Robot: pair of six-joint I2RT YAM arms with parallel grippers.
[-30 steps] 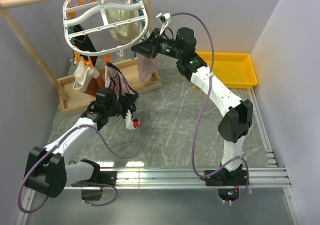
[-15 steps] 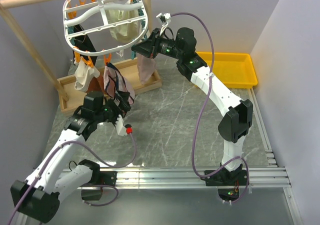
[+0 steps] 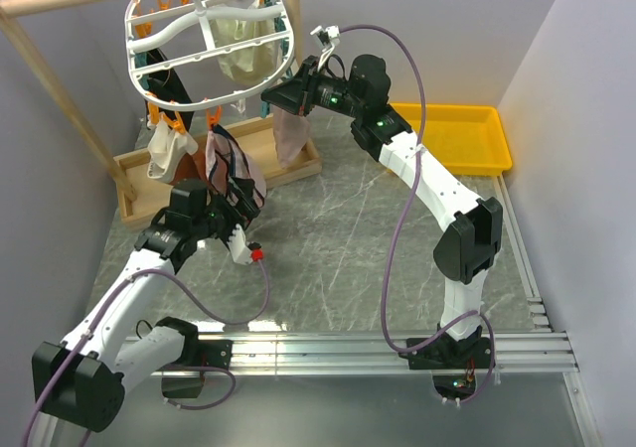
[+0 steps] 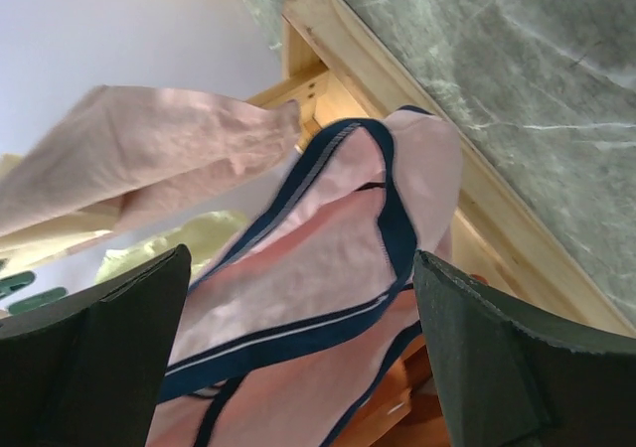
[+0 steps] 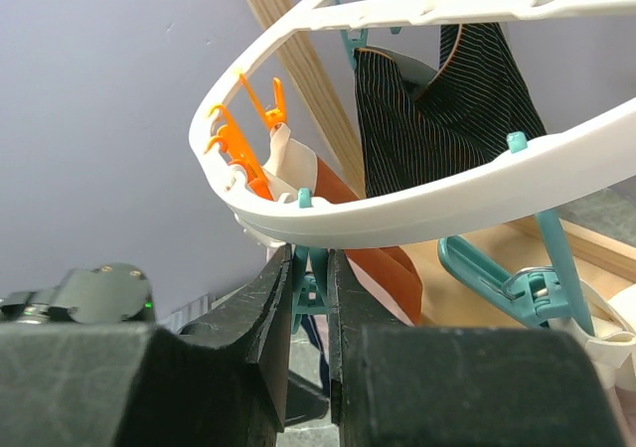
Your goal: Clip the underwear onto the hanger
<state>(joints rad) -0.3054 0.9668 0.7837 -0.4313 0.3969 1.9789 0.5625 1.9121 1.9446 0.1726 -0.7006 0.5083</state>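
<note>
Underwear (image 3: 235,167) hangs below the hanger (image 3: 206,8), above the wooden tray (image 3: 298,168)

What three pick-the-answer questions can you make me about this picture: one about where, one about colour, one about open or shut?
1. Where is the yellow tray?
A) far right of the table
B) near left corner
C) between the arm bases

2. What colour trims the underwear?
A) red
B) green
C) dark navy

3. How is the left gripper?
A) shut
B) open
C) out of view

Answers:
1 A, it sits by the right wall.
2 C, navy bands edge the pink fabric.
3 B, its fingers stand wide apart.
</note>
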